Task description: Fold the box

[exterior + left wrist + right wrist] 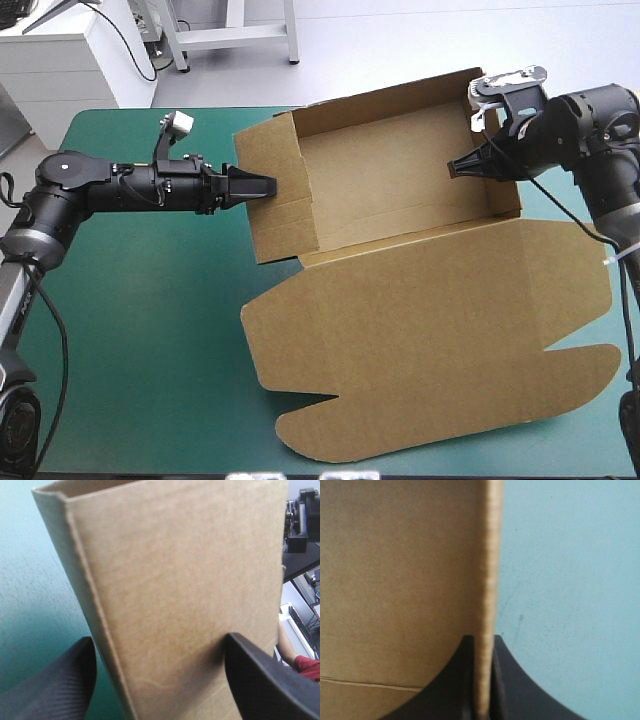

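The brown box (400, 170) stands as an open tray at the table's far middle, with its walls raised. Its lid (430, 330) lies flat toward the near edge. My left gripper (270, 187) is at the outer face of the tray's left wall. In the left wrist view this gripper (160, 637) is open, its black fingers (265, 680) wide apart with the wall (175, 580) right in front. My right gripper (455, 167) reaches in over the tray's right wall. In the right wrist view that gripper (482, 640) is shut on the wall's edge (487, 580).
The teal-green cover (150, 330) shows bare to the left of the lid and toward the near left corner. The flat lid reaches close to the table's near and right edges.
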`<state>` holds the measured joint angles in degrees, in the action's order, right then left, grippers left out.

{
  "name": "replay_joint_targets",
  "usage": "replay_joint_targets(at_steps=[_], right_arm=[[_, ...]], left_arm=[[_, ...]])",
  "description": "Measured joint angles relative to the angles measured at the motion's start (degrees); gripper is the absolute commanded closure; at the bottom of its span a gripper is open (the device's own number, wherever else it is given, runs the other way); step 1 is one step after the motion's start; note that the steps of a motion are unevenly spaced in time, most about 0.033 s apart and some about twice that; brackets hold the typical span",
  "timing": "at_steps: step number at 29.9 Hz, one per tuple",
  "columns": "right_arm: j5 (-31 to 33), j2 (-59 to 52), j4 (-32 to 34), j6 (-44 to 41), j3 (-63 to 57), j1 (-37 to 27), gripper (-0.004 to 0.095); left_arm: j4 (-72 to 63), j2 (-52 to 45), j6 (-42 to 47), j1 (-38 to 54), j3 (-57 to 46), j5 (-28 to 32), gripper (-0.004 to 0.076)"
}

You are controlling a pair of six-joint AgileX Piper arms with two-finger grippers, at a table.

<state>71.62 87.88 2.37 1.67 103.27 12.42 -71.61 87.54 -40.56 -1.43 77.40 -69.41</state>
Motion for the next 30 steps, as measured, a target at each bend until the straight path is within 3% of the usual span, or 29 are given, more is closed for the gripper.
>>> replay_joint_targets(at_steps=[10, 14, 20, 30], right_arm=[[-0.47, 0.00, 0.00, -3.74, 0.00, 0.00, 0.0912], [-0.90, 0.00, 1.56, -5.23, 0.00, 0.85, 0.0905], [-1.37, 0.00, 10.96, -10.62, 0.00, 7.75, 0.0905], [-1.01, 0.00, 18.18, -15.29, 0.00, 13.93, 0.0905]], left_arm=[[-3.41, 0.00, 1.18, 0.00, 0.04, 1.18, 0.0308], [-0.92, -0.32, 2.52, -1.34, 0.04, 6.87, 0.0321], [7.20, -1.52, 6.80, -8.35, 0.86, 17.60, 0.0321], [24.98, -1.68, 20.36, -17.04, 1.06, 31.05, 0.0321]])
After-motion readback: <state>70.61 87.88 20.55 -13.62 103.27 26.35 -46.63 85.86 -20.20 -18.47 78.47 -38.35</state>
